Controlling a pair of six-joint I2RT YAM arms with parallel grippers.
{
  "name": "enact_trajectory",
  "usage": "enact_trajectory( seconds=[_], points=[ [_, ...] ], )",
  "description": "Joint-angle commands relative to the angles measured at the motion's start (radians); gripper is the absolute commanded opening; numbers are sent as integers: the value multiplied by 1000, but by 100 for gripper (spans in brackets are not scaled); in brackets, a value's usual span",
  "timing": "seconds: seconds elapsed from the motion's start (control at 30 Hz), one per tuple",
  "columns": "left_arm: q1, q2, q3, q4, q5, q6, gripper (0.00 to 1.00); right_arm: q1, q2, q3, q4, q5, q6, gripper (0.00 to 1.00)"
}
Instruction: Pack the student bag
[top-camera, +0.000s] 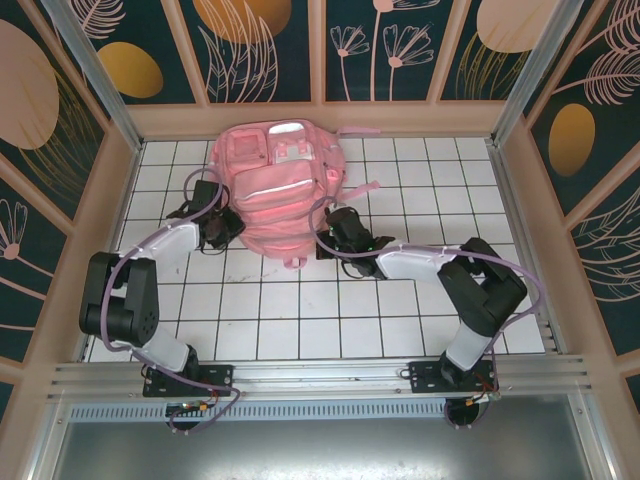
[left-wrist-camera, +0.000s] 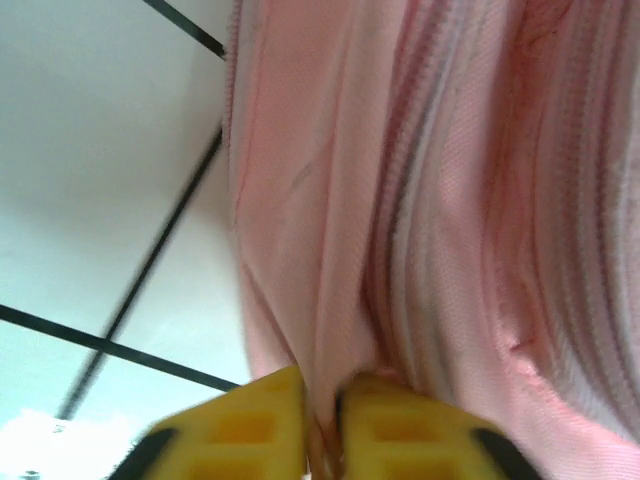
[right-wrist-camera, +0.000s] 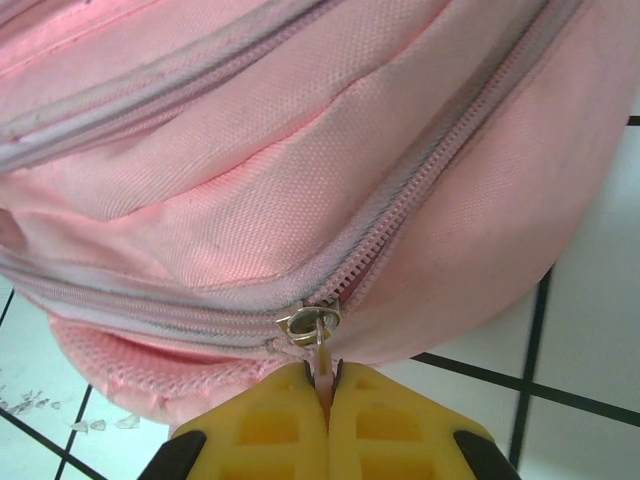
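On the white gridded table (top-camera: 300, 310), the left gripper (left-wrist-camera: 320, 425) pinches a fold of pink fabric and the right gripper (right-wrist-camera: 327, 405) clamps a zipper pull (right-wrist-camera: 324, 368) — flanking the student bag (top-camera: 275, 185). It lies flat toward the far edge, pockets up — floral wall panels (top-camera: 260, 40) behind.

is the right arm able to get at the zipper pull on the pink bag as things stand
Probably yes: the right gripper looks shut on the zipper pull at the student bag's near edge, with nothing in between.
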Motion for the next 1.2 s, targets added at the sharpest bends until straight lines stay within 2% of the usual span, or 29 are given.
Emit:
enact_trajectory(
  seconds=[0.0, 0.07, 0.17, 0.33, 0.47, 0.63, 0.87, 1.13, 1.17],
  points=[
    [42, 2, 43, -59, -123, 70, 43, 9, 28, 23, -71, 39, -3, 0],
    [41, -34, 11, -44, -46, 30, 52, 17, 38, 28, -66, 36, 0, 0],
    [8, -92, -34, -35, 7, -43, 58, 17, 45, 26, -59, 40, 2, 0],
    [-142, -109, -49, -30, 39, -190, 59, 13, 48, 22, -46, 39, -5, 0],
    [-269, -94, -79, 82, 62, -362, 59, 11, 47, 12, -29, 32, -4, 0],
    [-358, -14, -22, 136, 44, -454, 59, 11, 43, -4, -15, 28, -5, 0],
    [-383, 101, 16, 181, 26, -532, 59, 12, 38, -16, -4, 24, 1, 0],
    [-384, 178, 47, 154, -70, -538, 59, 16, 36, -27, 5, 14, 8, 0],
    [-384, 190, 54, 151, -80, -537, 56, 17, 39, -24, 6, 14, 8, 0]
  ],
)
